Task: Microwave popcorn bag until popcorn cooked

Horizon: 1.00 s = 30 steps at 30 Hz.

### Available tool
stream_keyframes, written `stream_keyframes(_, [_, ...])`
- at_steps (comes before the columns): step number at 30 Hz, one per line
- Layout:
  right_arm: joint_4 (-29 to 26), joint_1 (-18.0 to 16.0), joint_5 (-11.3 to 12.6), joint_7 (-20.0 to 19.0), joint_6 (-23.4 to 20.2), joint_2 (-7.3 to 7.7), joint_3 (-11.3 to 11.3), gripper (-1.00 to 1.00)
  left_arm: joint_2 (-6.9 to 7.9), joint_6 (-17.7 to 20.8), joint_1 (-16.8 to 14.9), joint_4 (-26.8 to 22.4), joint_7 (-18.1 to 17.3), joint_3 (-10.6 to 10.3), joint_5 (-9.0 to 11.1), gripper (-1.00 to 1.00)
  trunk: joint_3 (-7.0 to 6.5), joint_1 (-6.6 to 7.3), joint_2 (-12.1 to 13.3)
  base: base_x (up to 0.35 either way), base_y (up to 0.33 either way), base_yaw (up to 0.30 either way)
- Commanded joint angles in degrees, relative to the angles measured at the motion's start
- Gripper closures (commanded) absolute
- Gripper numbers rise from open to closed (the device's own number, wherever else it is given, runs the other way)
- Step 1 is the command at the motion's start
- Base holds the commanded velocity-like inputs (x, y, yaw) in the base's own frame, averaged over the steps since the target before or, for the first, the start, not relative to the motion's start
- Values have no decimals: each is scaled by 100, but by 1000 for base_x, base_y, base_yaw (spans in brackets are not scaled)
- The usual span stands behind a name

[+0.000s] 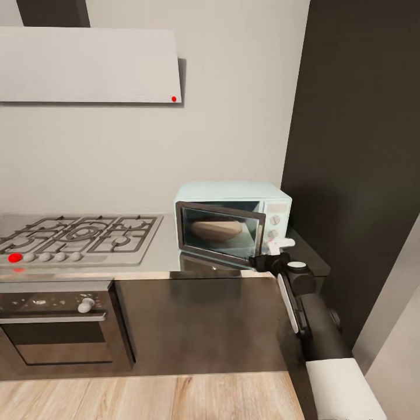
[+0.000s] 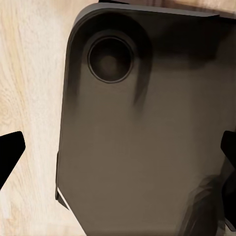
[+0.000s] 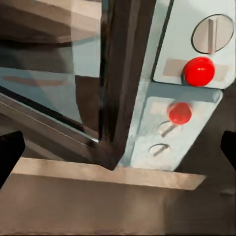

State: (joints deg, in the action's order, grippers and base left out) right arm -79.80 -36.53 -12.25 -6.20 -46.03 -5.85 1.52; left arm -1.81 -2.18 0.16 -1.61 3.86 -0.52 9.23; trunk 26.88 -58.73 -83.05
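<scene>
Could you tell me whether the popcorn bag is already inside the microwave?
Yes, inside: the popcorn bag shows as a tan mound behind the dark glass door of the microwave.

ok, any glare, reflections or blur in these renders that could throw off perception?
Head view: glossy countertop mirrors the microwave; its door glass is hazy over the popcorn bag. Right wrist view: glass reflections, and the panel's red dot repeats in the countertop below. Left wrist view: soft, blurred lower corner.

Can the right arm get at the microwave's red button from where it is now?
Probably yes. The right pincer sits right at the microwave's control panel, and the right wrist view shows the red button close ahead with nothing in between. The door stands just beside it.
</scene>
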Motion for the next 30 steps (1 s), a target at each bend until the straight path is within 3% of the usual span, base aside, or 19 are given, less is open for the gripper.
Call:
stream_keyframes(1, [-8,-3,-32,-99,-40,121,-2,-100,1,-11,1,-6,14,-10,44,-100,5,0,-3,0,0,0])
stream_keyframes(3, [-9,-3,-16,-163,-83,307,-7,-100,1,-11,1,-6,11,-10,44,-100,5,0,-3,0,0,0])
stream_keyframes(6, [-5,-3,-17,-281,-117,461,-46,-100,4,-11,1,-6,12,-10,44,-100,5,0,-3,0,0,0])
stream_keyframes(7, [-3,-3,-12,-316,-122,603,-96,-100,2,-11,1,-6,16,-10,44,-100,5,0,-3,0,0,0])
stream_keyframes(9, [-1,-3,-1,-404,-124,782,-270,-100,4,-11,1,-6,17,-10,46,-100,5,0,-3,0,0,0])
stream_keyframes(11, [0,-3,0,-550,-118,849,-703,-100,4,-11,1,-6,15,-10,46,-100,5,0,-3,0,0,0])
stream_keyframes(12, [5,-3,0,-588,-116,864,-878,-100,5,-11,2,-6,18,-10,52,-100,5,0,-3,0,0,0])
stream_keyframes(20, [54,-3,10,-585,-17,837,-918,-100,2,-11,1,-6,11,-10,45,-100,5,0,-3,0,0,0])
stream_keyframes(25, [794,-84,31,-499,825,787,-926,-100,5,-11,1,-6,13,-10,44,-100,5,0,-3,0,0,0])
stream_keyframes(30, [1455,-392,53,-473,1390,743,-933,-100,-3,-11,1,-6,14,-5,44,-100,5,0,-3,0,0,0])
